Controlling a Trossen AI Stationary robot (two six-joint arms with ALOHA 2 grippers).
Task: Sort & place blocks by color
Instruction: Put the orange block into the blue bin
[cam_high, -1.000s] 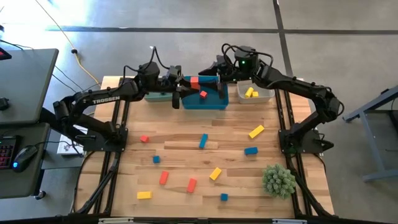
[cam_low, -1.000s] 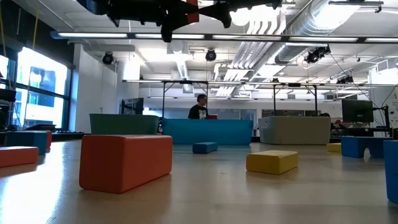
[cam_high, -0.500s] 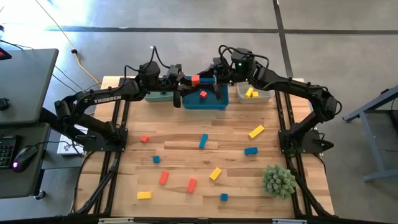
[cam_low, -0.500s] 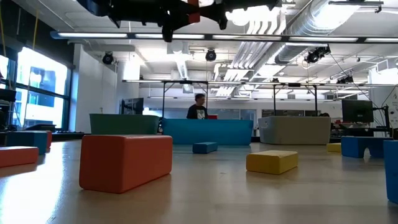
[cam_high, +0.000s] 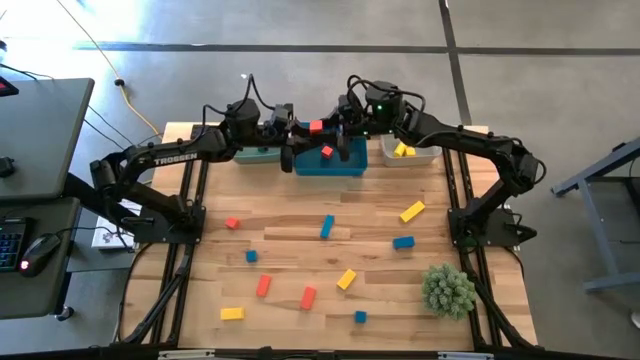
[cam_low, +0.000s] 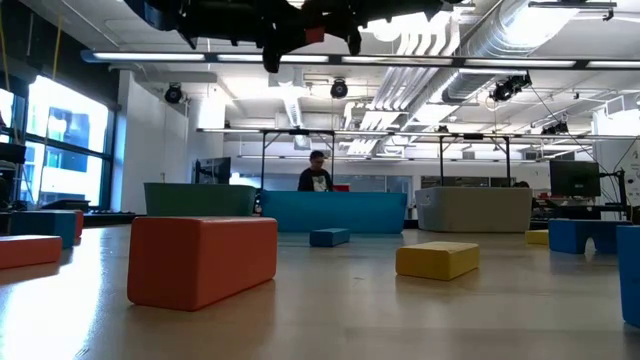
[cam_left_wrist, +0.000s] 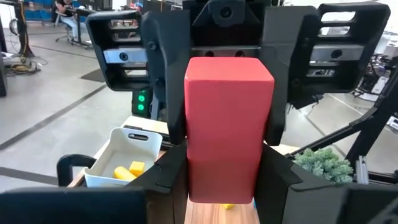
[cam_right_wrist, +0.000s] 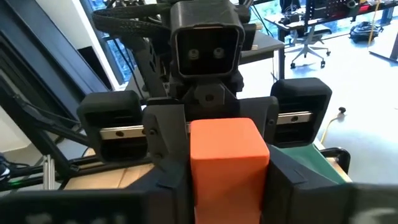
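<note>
Presently, a red block (cam_high: 315, 127) is held above the blue bin (cam_high: 328, 165), gripped by the left gripper (cam_high: 303, 129) and the right gripper (cam_high: 328, 125), fingers of both closed on opposite ends. Other blocks (cam_high: 325, 227) are scattered on the table (cam_high: 290, 240).

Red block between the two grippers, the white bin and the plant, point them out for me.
red block (cam_left_wrist: 229, 124), left wrist view, middle of its facing side.
white bin (cam_high: 420, 157), high view, its right rim.
plant (cam_high: 447, 289), high view, centre of the foliage.
</note>
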